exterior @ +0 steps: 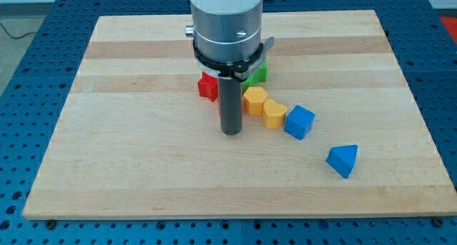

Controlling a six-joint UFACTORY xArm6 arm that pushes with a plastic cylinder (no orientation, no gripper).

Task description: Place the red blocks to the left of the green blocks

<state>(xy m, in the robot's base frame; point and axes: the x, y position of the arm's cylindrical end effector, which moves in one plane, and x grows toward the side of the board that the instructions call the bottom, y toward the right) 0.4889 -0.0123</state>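
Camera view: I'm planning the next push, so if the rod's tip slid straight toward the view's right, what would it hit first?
Probably the blue cube. My tip might clip the yellow block beside it first, since depth is unclear.

Two yellow blocks (255, 100) (274, 112) sit touching near the board's middle, the left one slightly farther back; a blue cube (299, 122) lies just right of them, touching the nearer yellow; a blue triangular block (343, 160) lies apart, nearer and farther right; all rest on a pale wooden board (128, 152); a blue perforated table (21, 95) surrounds it.
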